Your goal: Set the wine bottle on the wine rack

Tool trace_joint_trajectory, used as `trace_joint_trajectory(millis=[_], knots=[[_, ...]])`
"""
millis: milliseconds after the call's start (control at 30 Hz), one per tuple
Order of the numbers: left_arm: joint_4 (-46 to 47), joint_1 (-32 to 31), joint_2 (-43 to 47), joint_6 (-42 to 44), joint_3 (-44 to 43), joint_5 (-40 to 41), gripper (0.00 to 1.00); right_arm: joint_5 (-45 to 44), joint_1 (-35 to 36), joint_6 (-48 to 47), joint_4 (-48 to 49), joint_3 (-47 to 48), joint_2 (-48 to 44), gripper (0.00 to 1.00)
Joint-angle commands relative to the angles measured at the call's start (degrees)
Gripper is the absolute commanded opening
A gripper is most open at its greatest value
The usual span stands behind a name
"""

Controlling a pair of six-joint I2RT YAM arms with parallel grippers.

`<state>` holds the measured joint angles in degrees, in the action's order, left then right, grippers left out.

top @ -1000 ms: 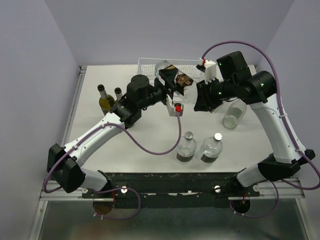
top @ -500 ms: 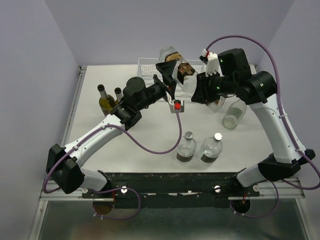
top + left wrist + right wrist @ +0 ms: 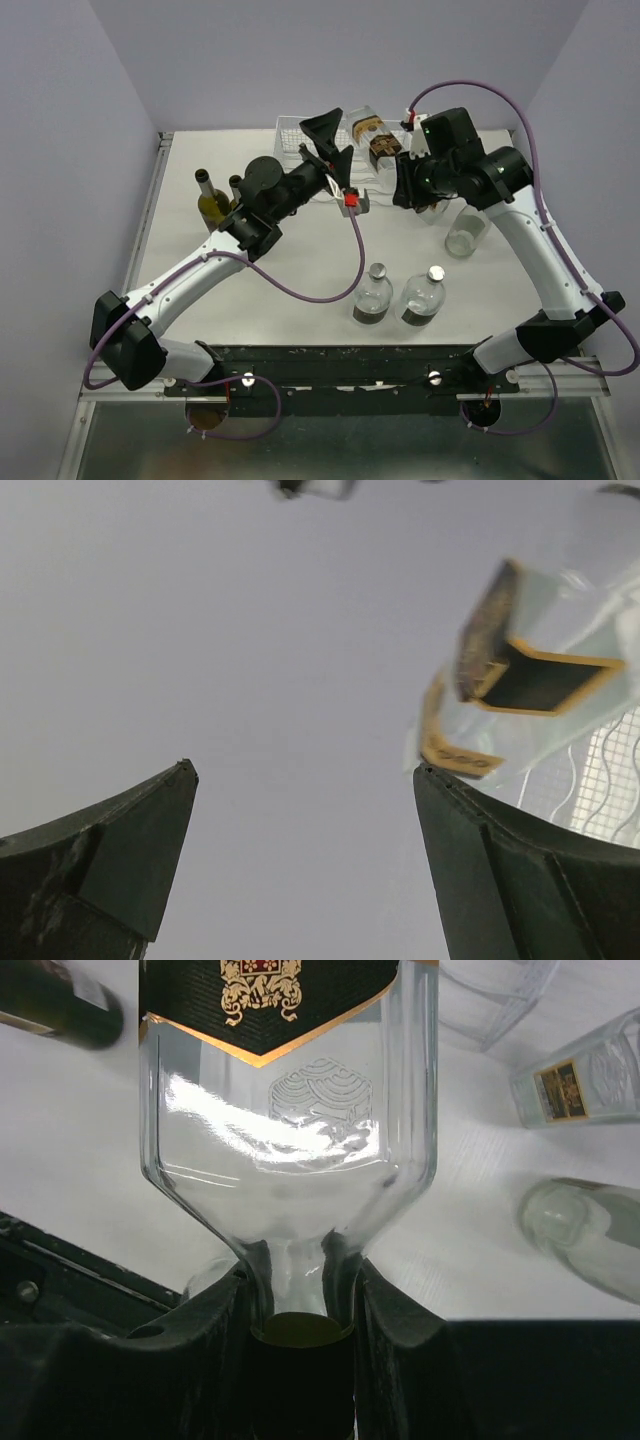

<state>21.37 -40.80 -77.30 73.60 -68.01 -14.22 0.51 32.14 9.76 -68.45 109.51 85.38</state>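
The right hand (image 3: 298, 1285) clamps the bottle (image 3: 290, 1130) by its neck, body raised over the rack (image 3: 288, 131) at the far edge of the table (image 3: 480, 290), likely for laying it in. The left hand (image 3: 302, 780) gapes wide, empty, beside it.

The top camera looks down from 6 o'clock over the white table (image 3: 480, 290). Both wrist cameras closely face the clear glass black-labelled bottle (image 3: 290, 1130), shared by all views.

The right wrist view's top edge cuts off the wine bottle (image 3: 290, 1140).
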Motion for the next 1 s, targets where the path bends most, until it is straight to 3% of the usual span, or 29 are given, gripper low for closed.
trace_joint_trajectory(millis=[0, 100, 400, 967], knots=[[6.5, 0.0, 2.8, -20.4, -0.5, 10.1, 0.99, -6.9, -0.2, 0.3, 9.4, -5.1, -3.6, 0.00], [6.4, 0.1, 3.3, -32.8, -1.3, 17.3, 0.99, -9.3, -0.2, 0.9, 12.5, -9.3, -4.3, 0.00], [-4.8, 0.9, 3.6, -55.0, -6.0, 29.5, 0.99, -11.1, -0.2, 2.5, 21.0, -18.4, -5.0, 0.00], [-11.0, 4.2, 1.9, -64.0, -8.3, 30.5, 0.99, 1.4, -0.2, -4.3, 26.9, -34.9, -10.7, 0.00]])
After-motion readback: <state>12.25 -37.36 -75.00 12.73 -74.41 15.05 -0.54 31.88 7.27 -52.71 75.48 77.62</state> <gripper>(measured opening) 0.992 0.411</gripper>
